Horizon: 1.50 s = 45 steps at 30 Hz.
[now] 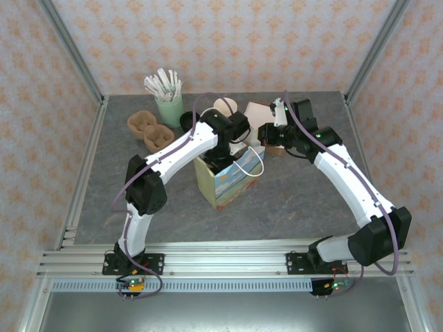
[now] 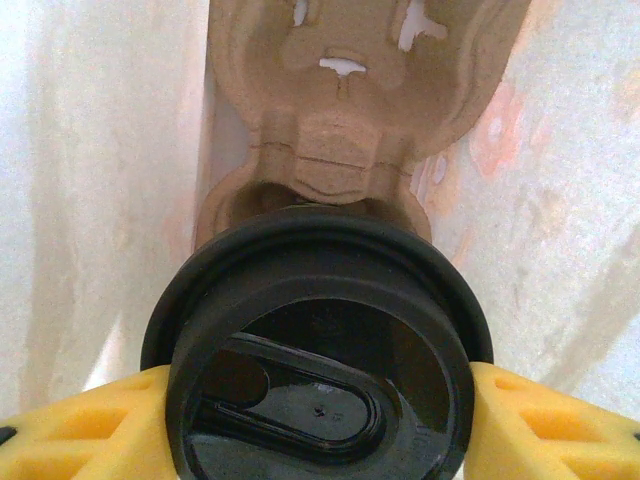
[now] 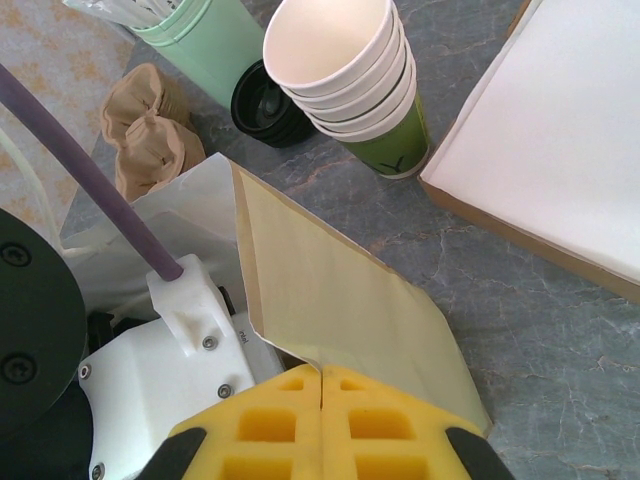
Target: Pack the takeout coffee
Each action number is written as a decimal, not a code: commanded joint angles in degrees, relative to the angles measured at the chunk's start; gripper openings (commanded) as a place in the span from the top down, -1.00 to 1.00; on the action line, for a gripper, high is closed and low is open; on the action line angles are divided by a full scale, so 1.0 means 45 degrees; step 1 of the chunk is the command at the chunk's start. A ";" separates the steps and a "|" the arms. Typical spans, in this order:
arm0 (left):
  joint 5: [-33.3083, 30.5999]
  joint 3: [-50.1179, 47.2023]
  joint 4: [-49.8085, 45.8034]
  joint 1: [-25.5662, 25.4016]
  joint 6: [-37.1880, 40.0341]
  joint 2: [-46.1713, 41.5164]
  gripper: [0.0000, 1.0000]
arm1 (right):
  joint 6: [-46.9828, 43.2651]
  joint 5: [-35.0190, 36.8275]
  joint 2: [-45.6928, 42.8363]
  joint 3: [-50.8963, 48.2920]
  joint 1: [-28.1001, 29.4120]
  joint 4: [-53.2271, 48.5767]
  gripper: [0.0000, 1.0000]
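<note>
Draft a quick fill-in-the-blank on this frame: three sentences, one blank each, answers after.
The left hand grips the takeout coffee, whose lid is ___.
The right hand pinches the rim of the paper bag, which stands ___ on the table.
The top cup of the cup stack is ___.
Missing words: black; upright; empty.

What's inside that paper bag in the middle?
A brown carrier lies in the bag, and the left end effector holds a coffee over it. Its black lid hides the cup's body and whether it sits in the carrier.
</note>
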 commanded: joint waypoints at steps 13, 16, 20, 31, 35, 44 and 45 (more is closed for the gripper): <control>-0.0158 -0.0660 0.0729 0.0123 0.0341 0.0372 -0.12 | -0.0069 0.0342 0.0222 0.0075 0.0119 -0.0660 0.94; -0.0119 -0.0709 0.0831 0.0121 0.0339 0.0422 -0.12 | -0.0067 0.0336 0.0225 0.0068 0.0107 -0.0659 0.94; -0.0075 -0.0668 0.0877 0.0121 0.0340 0.0664 -0.12 | -0.0046 0.0302 0.0227 0.0042 0.0126 -0.0658 0.94; 0.0195 -0.0836 0.1272 0.0121 0.0241 0.1245 -0.12 | -0.0046 0.0340 0.0153 -0.0065 0.0118 -0.0620 0.93; 0.0278 -0.0807 0.1401 0.0121 0.0171 0.1386 -0.12 | -0.0029 0.0325 0.0153 -0.0142 0.0126 -0.0587 0.93; 0.0191 -0.0744 0.1534 0.0087 0.0065 0.1352 -0.14 | -0.0028 0.0390 0.0094 -0.0215 0.0116 -0.0562 0.93; 0.0149 -0.0709 0.1517 0.0100 0.0065 0.1309 -0.15 | -0.0032 0.0401 0.0094 -0.0202 0.0124 -0.0579 0.93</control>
